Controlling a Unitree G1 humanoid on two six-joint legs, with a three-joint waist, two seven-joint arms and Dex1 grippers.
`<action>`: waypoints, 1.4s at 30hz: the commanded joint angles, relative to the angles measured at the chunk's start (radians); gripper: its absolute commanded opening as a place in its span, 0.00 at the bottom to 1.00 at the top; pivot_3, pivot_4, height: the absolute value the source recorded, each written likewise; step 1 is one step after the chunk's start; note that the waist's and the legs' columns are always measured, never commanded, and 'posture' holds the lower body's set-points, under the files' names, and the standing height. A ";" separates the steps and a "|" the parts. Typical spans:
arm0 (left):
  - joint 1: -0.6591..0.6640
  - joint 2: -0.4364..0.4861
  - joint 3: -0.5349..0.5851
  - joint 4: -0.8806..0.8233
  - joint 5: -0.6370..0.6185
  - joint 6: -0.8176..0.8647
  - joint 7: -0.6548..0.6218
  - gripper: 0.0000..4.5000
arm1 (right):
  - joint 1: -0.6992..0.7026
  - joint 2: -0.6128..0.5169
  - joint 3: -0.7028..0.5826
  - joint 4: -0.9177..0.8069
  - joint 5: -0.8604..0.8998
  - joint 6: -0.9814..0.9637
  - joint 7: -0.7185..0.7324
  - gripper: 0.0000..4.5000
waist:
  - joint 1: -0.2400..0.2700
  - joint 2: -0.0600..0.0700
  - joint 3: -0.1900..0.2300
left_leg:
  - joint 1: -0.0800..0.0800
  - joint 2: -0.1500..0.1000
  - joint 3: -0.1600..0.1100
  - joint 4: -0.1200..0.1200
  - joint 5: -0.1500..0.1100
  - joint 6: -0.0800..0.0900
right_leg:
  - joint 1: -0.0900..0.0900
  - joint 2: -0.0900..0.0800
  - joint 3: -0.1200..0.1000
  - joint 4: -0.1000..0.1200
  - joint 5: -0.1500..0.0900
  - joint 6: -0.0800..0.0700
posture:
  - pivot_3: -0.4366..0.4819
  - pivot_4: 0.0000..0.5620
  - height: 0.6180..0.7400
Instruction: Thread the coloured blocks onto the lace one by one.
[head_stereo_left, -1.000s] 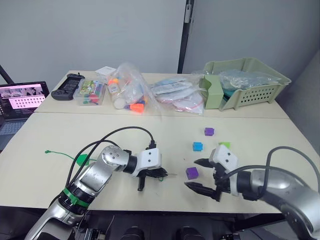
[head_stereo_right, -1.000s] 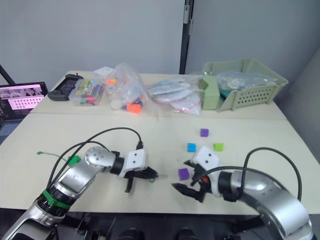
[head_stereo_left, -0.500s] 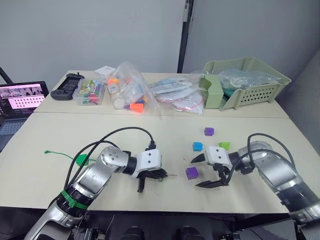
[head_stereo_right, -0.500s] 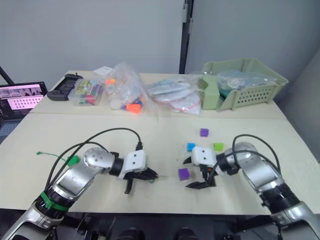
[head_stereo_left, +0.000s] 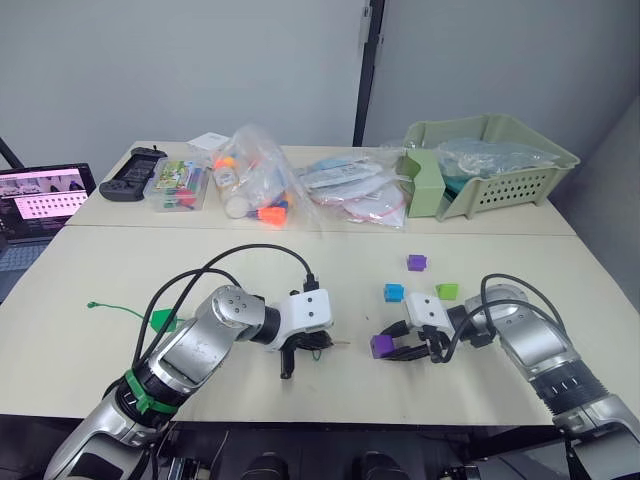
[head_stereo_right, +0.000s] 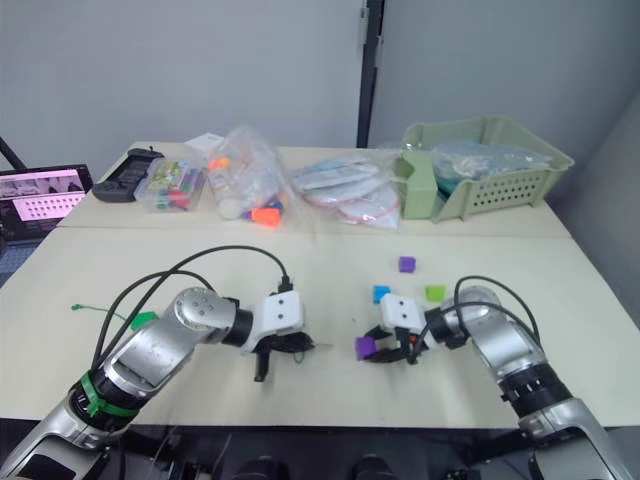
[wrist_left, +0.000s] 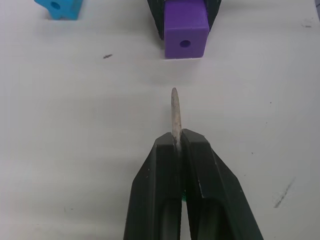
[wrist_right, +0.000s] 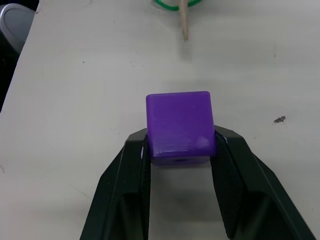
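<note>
My left gripper (wrist_left: 176, 136) is shut on the lace's stiff pale tip (wrist_left: 174, 112), which points at the hole of a purple block (wrist_left: 185, 30) a short way ahead. My right gripper (wrist_right: 180, 142) is shut on that purple block (wrist_right: 180, 125), holding it on the table by two sides. The green lace (head_stereo_left: 110, 307) trails off to the left over the table. A blue block (head_stereo_left: 395, 292), a light green block (head_stereo_left: 447, 291) and a second purple block (head_stereo_left: 417, 262) lie behind the right gripper. A dark green block (head_stereo_left: 165, 322) sits beside my left arm.
At the back of the table stand a green basket (head_stereo_left: 500, 165), plastic bags (head_stereo_left: 260, 185) with orange pieces, a clear marker case (head_stereo_left: 180, 185) and a black controller (head_stereo_left: 135, 170). A laptop (head_stereo_left: 45, 195) sits off the table's left edge.
My right gripper has moved in toward the left gripper and shut on the purple block; before, its fingers were wide open. The left gripper kept its hold on the lace tip.
</note>
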 joint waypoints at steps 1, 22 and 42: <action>-0.037 -0.015 -0.024 -0.019 0.010 0.020 0.020 0.00 | 0.027 0.015 -0.036 -0.099 0.011 0.076 -0.063 0.26 | 0.000 0.000 0.000 | 0.000 0.000 0.000 0.000 0.000 0.000 | 0.000 0.000 0.000 0.000 0.000 0.000 | 0.48 0.27 1.00; -0.070 -0.069 -0.072 0.019 0.006 0.004 0.068 0.00 | 0.067 0.023 -0.024 -0.235 0.011 0.217 -0.111 0.26 | 0.005 0.000 0.000 | -0.001 -0.001 0.000 0.001 0.000 0.000 | 0.000 0.000 0.000 0.000 0.000 0.000 | 0.48 0.27 1.00; -0.072 -0.079 -0.076 -0.003 -0.002 0.023 0.087 0.00 | 0.089 0.002 -0.030 -0.289 0.017 0.272 -0.127 0.26 | 0.006 0.000 0.000 | -0.001 -0.001 0.000 0.001 0.000 0.000 | 0.000 0.000 0.000 0.000 0.000 0.000 | 0.48 0.27 1.00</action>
